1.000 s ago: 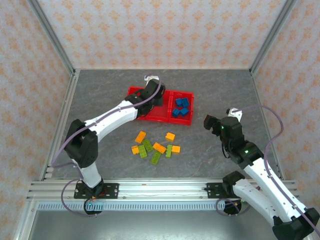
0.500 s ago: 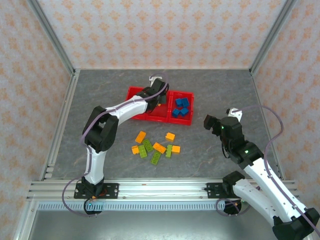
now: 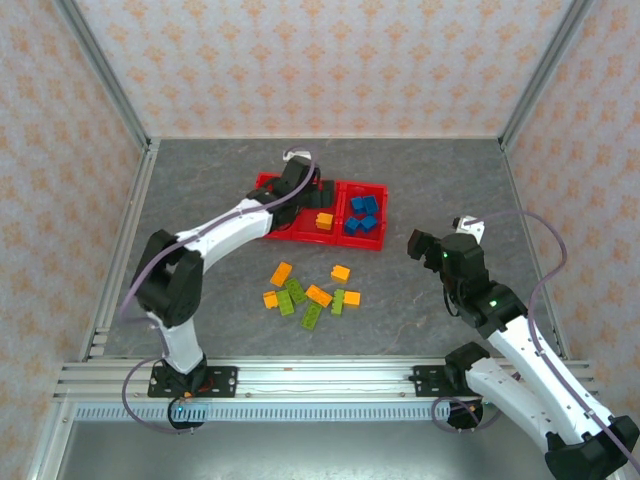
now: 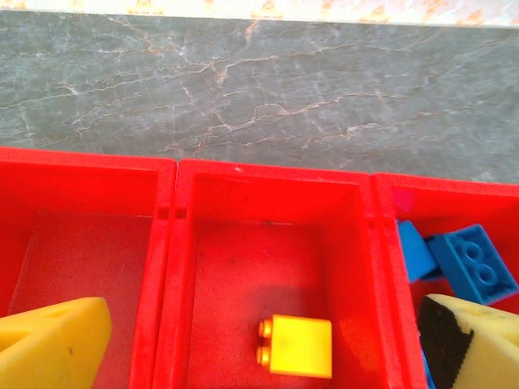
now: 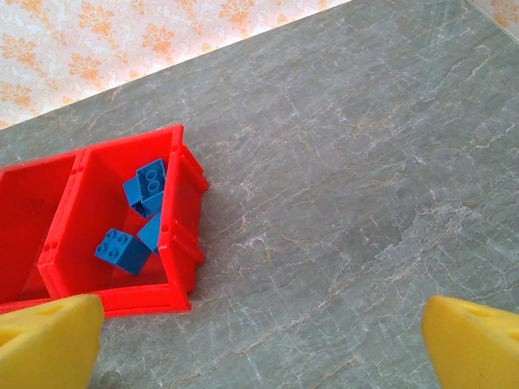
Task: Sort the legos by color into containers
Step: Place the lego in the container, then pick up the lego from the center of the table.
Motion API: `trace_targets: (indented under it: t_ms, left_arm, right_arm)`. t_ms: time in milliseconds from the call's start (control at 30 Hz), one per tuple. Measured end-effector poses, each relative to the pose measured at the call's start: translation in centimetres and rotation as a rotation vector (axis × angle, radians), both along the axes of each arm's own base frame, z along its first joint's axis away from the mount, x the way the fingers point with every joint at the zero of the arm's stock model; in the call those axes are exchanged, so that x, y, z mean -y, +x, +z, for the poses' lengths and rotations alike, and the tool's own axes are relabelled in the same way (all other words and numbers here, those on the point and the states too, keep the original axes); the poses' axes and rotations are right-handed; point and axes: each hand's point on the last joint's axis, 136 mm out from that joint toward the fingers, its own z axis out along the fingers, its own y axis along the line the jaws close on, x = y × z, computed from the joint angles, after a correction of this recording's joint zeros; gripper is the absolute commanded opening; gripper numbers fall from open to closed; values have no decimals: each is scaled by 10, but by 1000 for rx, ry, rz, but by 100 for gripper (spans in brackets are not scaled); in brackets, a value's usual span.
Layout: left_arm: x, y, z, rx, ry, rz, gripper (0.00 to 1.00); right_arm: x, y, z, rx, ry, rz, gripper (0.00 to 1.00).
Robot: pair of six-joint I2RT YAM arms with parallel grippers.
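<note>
The left hand hangs over the middle compartment of the red tray, fingers spread wide and holding nothing. One orange-yellow brick lies on that compartment's floor, studs pointing towards the tray's left compartment. Several blue bricks lie in the tray's right compartment. A loose pile of orange-yellow and lime green bricks lies on the grey surface on the tray's near side. The right hand, also spread wide and empty, hovers well to the tray's right.
</note>
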Motion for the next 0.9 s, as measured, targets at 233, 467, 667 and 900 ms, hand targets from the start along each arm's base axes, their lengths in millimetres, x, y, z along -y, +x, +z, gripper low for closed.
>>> trace_targets:
  t_ms: [233,467,667,900]
  left_arm:
    - [48,-50,9,-12,16,-171,99]
    - [87,-103,-26,-131,114,-320,97]
    - [96,-133,-77,-268,217,-368,84]
    - [90,-148,-116,-381,283,-361,72]
  right_arm:
    - [0,0,0,-1,0,-1,100]
    - [0,0,0,-1,0,0,100]
    - [0,0,0,-1,0,0,100]
    - [0,0,0,-1,0,0,100]
